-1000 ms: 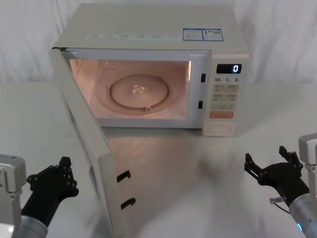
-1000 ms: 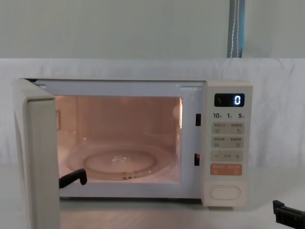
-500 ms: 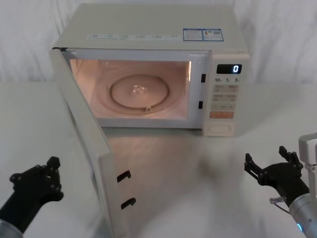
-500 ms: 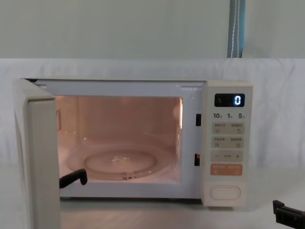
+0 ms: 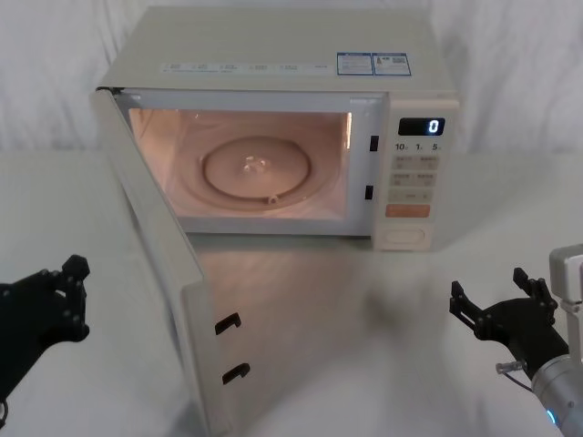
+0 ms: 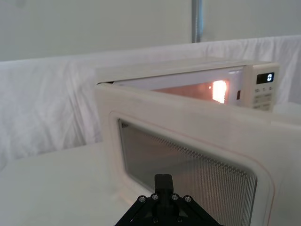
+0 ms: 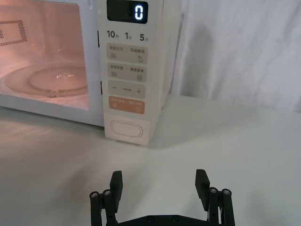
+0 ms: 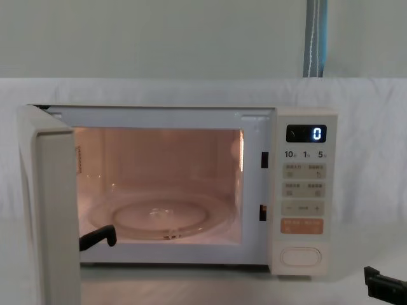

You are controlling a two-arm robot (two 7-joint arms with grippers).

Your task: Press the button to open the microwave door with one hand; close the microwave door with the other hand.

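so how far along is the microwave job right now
Opening looks done: the microwave door stands wide open, cavity lit. The right gripper sits open, back from the button. The left gripper is left of the door, not touching it. Closing is left.

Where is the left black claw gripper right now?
In the head view the left black claw gripper is low at the left edge, beside the outer face of the open cream microwave door, not touching it.

You could read a glowing "0" on the microwave's display (image 7: 127,11), and just beneath it "10", "1" and "5" printed on the control panel (image 7: 126,66); smaller key labels stayed illegible.
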